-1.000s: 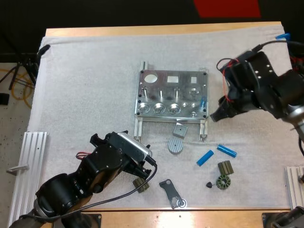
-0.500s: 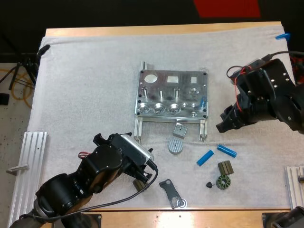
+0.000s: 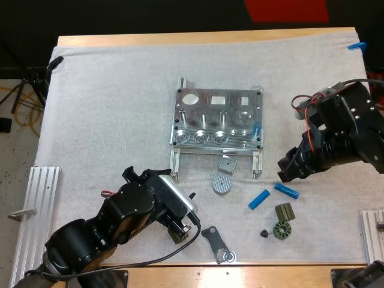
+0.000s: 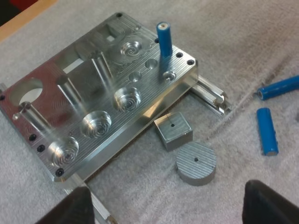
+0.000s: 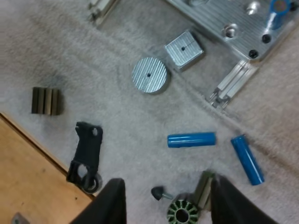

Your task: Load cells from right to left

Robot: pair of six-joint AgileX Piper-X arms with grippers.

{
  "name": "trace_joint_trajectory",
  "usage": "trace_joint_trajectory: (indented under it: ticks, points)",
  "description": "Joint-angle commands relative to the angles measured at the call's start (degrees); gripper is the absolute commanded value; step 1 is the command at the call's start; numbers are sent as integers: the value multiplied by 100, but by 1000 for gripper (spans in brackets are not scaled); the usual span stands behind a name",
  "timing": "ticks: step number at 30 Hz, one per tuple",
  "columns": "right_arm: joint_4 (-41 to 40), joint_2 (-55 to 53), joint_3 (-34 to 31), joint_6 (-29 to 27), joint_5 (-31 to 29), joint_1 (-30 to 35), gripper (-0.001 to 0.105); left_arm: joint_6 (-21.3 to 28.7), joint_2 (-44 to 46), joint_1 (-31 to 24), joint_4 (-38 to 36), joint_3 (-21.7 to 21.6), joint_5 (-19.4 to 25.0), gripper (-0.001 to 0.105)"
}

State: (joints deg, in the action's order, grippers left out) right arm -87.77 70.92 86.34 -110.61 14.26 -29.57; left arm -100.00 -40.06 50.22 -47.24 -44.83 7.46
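The metal fixture [image 3: 217, 126] lies mid-mat with one blue cell [image 3: 257, 129] standing upright in a hole at its right end, also seen as the cell [image 4: 163, 39] in the left wrist view. Two loose blue cells [image 3: 259, 198] [image 3: 287, 191] lie on the mat below the fixture's right corner. My right gripper [image 3: 287, 171] hovers just above and right of them, open, its fingers [image 5: 112, 200] wide apart over the mat near the cells [image 5: 191, 139] [image 5: 247, 159]. My left gripper [image 3: 180, 231] is high above the mat's near side, open and holding nothing, with fingers [image 4: 65, 207] far apart.
A square metal block [image 3: 227, 164] and a ribbed metal disc [image 3: 221, 184] lie below the fixture. A black bracket [image 3: 216, 243], a dark stacked part [image 3: 285, 211], a green rotor [image 3: 281, 230] and a small black cone [image 3: 264, 233] sit near the front edge. Aluminium rails [image 3: 36, 204] [image 3: 372, 228] flank the mat.
My right arm has come up a little and toward the near side, from beside the fixture to just above the loose cells. My left gripper has shifted slightly right and nearer.
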Motion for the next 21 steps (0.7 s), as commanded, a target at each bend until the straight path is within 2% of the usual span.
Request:
trace_joint_trajectory:
  ticks: [1, 8, 13, 17, 21]
  points:
    - [-177, -90, -41, -7, 112, -4, 42, 11, -16, 31, 23, -37, -44, 65]
    - [-212, -430, -697, 74, 148, -4, 42, 11, -16, 31, 217, -37, -346, 65]
    - [-118, -636, -1103, 105, 148, -4, 42, 145, -89, 31, 276, -37, -362, 65]
    - [-113, -717, -1189, 112, 148, -4, 42, 396, -467, 31, 387, -37, -659, 65]
    - [-83, -758, -1189, 112, 148, -4, 42, 395, -874, 31, 614, -37, -962, 65]
